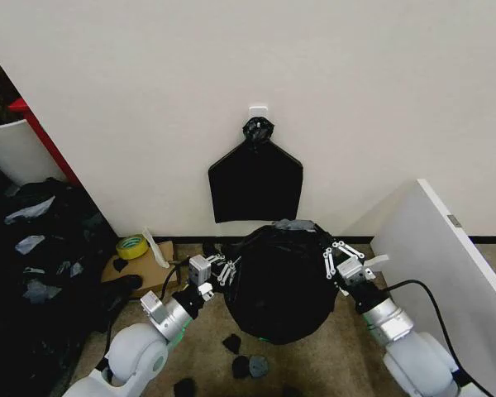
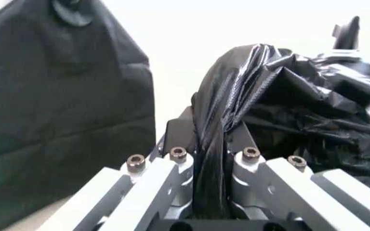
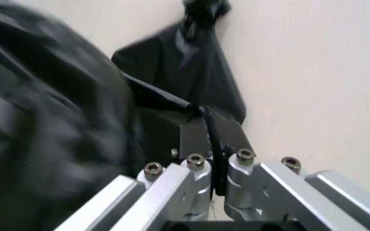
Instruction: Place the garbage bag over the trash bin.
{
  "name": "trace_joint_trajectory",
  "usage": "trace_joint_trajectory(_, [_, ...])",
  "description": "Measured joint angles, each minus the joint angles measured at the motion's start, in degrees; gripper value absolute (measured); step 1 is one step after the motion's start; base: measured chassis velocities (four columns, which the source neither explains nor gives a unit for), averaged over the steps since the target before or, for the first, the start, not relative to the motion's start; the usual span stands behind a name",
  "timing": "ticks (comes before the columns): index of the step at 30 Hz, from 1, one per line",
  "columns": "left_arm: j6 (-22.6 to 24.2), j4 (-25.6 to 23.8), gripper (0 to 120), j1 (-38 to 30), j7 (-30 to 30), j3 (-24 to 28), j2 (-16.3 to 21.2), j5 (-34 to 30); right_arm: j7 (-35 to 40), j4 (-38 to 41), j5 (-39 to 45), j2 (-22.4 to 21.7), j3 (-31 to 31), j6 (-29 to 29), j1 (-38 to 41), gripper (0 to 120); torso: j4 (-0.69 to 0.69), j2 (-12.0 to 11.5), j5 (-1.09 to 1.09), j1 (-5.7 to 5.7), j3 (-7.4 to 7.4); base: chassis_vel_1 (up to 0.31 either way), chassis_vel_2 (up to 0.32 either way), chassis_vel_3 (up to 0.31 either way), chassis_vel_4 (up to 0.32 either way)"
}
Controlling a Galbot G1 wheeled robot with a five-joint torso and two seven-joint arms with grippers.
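The bag (image 1: 277,281) sits at centre frame, draped over the bin (image 1: 269,339). Your left gripper (image 1: 223,269) and right gripper (image 1: 335,258) each pinch its film. Pull down evenly on both sides, keeping tension gentle to avoid tearing.

We see the garbage bag (image 1: 277,285) hemmed by a white panel (image 1: 434,248) on our right, a cardboard box (image 1: 145,266) left; dark scraps lie on the floor (image 1: 322,364) in front.
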Motion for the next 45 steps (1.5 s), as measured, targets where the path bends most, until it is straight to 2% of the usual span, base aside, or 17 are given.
trace_joint_trajectory(5, [-1.56, 1.03, 5, -0.62, 4.34, -2.22, 0.42, -0.43, -7.69, -3.63, 8.50, -3.30, 1.30, 0.89, 1.40, 0, -0.01, 0.00, 0.00, 0.00, 0.00, 0.000, 0.000, 0.000, 0.000])
trace_joint_trajectory(11, [-2.07, 3.02, 5, -2.55, 13.99, -5.84, 0.60, -6.14, -26.61, -10.81, 17.10, -4.98, 2.23, 8.26, 4.21, 0, -0.01, 0.00, -0.01, 0.00, 0.00, 0.000, 0.000, 0.000, 0.000])
trace_joint_trajectory(16, [-1.26, 4.61, 5, -3.49, 20.16, -7.74, 0.60, -10.39, -28.76, -14.63, 16.08, -3.56, 1.84, 11.74, 5.85, 0, -0.01, 0.00, 0.00, 0.00, 0.00, 0.000, 0.000, 0.000, 0.000])
trace_joint_trajectory(18, [-0.58, 5.50, 5, -3.89, 23.01, -8.62, 0.64, -12.80, -25.84, -16.03, 14.12, -2.50, 1.21, 13.34, 6.20, 0, -0.01, 0.00, -0.01, 0.00, 0.00, 0.000, 0.000, 0.000, 0.000])
trace_joint_trajectory(22, [0.19, 5.96, 5, -4.24, 23.34, -8.90, 0.48, -15.42, -21.04, -16.66, 13.09, -1.57, 0.08, 15.56, 6.17, 1, 0.00, 0.00, -0.01, 0.00, 0.00, 0.000, 0.000, 0.000, 0.000])
trace_joint_trajectory(25, [0.63, 6.04, 5, -4.39, 21.74, -8.52, -0.03, -16.62, -16.00, -16.82, 13.70, -0.70, -1.06, 17.91, 6.22, 15, -0.01, 0.00, 0.00, 0.00, 0.00, 0.000, 0.000, 0.000, 0.000])
trace_joint_trajectory(26, [0.63, 6.04, 5, -4.39, 21.74, -8.52, -0.03, -16.62, -16.00, -16.82, 13.70, -0.70, -1.06, 17.91, 6.22, 15, -0.01, 0.00, 0.00, 0.00, 0.00, 0.000, 0.000, 0.000, 0.000])
trace_joint_trajectory(30, [0.63, 6.03, 5, -3.88, 19.67, -7.03, -1.66, -15.32, -14.20, -15.17, 19.13, -1.27, -0.36, 19.70, 5.33, 33, 0.00, 0.00, -0.01, 0.00, 0.00, 0.000, 0.000, 0.000, 0.000])
trace_joint_trajectory(32, [0.62, 6.03, 5, -3.83, 19.61, -6.94, -1.78, -15.11, -14.16, -15.03, 19.43, -1.39, -0.21, 19.71, 5.24, 34, 0.00, 0.00, -0.01, 0.00, 0.00, 0.000, 0.000, 0.000, 0.000])
trace_joint_trajectory(34, [0.53, 5.95, 5, -2.98, 18.39, -6.24, -2.54, -13.21, -8.26, -12.88, 19.39, -2.55, 1.15, 17.57, 4.51, 48, -0.02, 0.00, 0.00, 0.00, 0.00, 0.000, 0.000, 0.000, 0.000])
trace_joint_trajectory(36, [0.51, 5.81, 5, -2.72, 17.96, -6.12, -2.66, -12.93, -5.36, -11.97, 18.71, -2.81, 1.33, 16.30, 4.30, 49, -0.01, 0.00, 0.00, 0.00, 0.00, 0.000, 0.000, 0.000, 0.000])
trace_joint_trajectory(37, [0.46, 5.34, 5, -2.16, 17.01, -5.95, -2.95, -12.38, 0.26, -9.71, 17.59, -3.33, 1.55, 13.28, 3.82, 54, -0.01, 0.00, 0.00, 0.00, 0.00, 0.000, 0.000, 0.000, 0.000])
trace_joint_trajectory(39, [0.31, 4.72, 5, -1.57, 15.84, -5.77, -3.36, -11.82, 5.49, -6.95, 17.37, -3.97, 1.57, 9.54, 3.12, 61, 0.00, 0.00, -0.01, 0.00, 0.00, 0.000, 0.000, 0.000, 0.000])
trace_joint_trajectory(40, [0.06, 3.87, 5, -0.77, 13.67, -5.40, -4.10, -10.84, 11.28, -3.14, 18.67, -4.83, 1.34, 5.20, 2.18, 68, 0.00, 0.00, -0.01, 0.00, 0.00, 0.000, 0.000, 0.000, 0.000])
trace_joint_trajectory(42, [-0.09, 2.95, 5, 0.02, 10.93, -5.03, -5.04, -9.81, 15.95, 1.12, 20.85, -5.32, 0.72, 1.41, 1.16, 78, -0.01, 0.00, -0.01, 0.00, 0.00, 0.000, 0.000, 0.000, 0.000])
trace_joint_trajectory(44, [-0.13, 2.77, 5, 0.17, 10.38, -4.99, -5.25, -9.62, 16.77, 2.04, 21.41, -5.33, 0.59, 0.77, 0.93, 79, -0.01, 0.00, -0.01, 0.00, 0.00, 0.000, 0.000, 0.000, 0.000])
trace_joint_trajectory(45, [-0.18, 2.14, 5, 0.76, 8.30, -4.88, -5.97, -8.91, 19.43, 5.61, 23.36, -5.22, 0.09, -1.42, 0.05, 86, -0.01, 0.00, -0.01, 0.00, 0.00, 0.000, 0.000, 0.000, 0.000])
